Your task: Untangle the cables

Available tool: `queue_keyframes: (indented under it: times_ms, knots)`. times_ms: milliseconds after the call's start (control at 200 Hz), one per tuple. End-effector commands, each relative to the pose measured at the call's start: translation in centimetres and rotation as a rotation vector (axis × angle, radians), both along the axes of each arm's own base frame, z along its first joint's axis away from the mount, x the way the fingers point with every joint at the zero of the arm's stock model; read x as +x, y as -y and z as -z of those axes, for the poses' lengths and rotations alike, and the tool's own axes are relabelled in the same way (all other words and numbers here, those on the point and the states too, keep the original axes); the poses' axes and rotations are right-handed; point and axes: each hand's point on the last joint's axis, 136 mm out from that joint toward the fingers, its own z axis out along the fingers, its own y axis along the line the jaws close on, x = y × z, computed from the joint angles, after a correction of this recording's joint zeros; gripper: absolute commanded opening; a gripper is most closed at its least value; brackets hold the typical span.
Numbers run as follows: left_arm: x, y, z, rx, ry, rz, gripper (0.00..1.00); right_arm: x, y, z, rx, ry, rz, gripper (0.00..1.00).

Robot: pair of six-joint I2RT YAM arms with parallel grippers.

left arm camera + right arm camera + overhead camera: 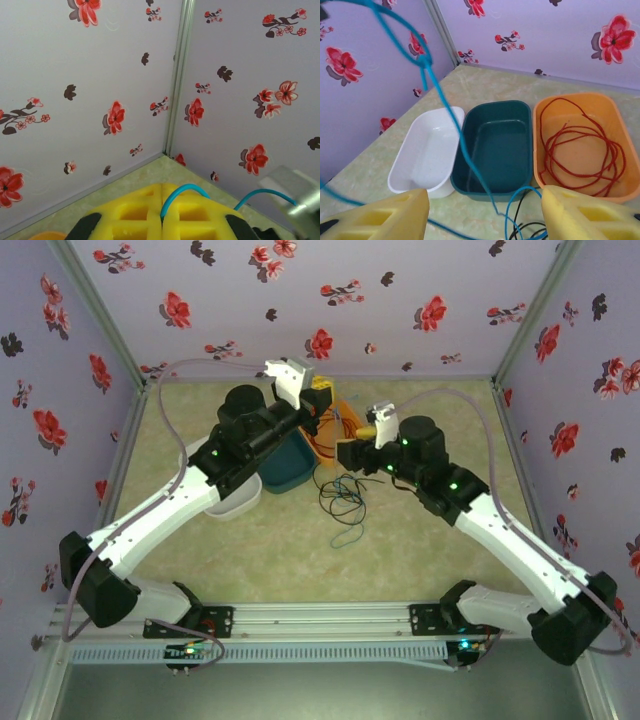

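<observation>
Left end effector [161,220], far centre, is clamped on the thin blue cable [445,107], which runs through the right end effector [485,215], jaws apart. Lift slowly; its tail seems caught in the thin black cable [330,498].

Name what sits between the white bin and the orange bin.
The dark green bin stands between the white bin and the orange bin, clearest in the right wrist view.

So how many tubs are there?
3, side by side in the right wrist view: white tub on the left, teal tub in the middle, orange tub on the right.
</observation>
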Motion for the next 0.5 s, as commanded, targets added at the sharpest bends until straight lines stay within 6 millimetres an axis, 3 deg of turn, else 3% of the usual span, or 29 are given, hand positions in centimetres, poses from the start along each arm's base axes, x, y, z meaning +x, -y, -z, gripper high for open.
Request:
queue_keyframes:
  times_ms: [0, 245, 495]
  knots:
    - [-0.9, -0.4, -0.9, -0.028, 0.004, 0.023, 0.0, 1.3, -0.9, -2.7, 0.068, 0.069, 0.0, 0.62]
    - [-1.2, -0.5, -0.9, -0.026, 0.001, 0.034, 0.0, 2.2, -1.3, -3.6, 0.073, 0.11, 0.006, 0.59]
    - [-1.7, -1.0, -1.3, -0.029, 0.019, 0.031, 0.0, 3.1, 1.6, -3.7, 0.062, 0.141, 0.148, 0.19]
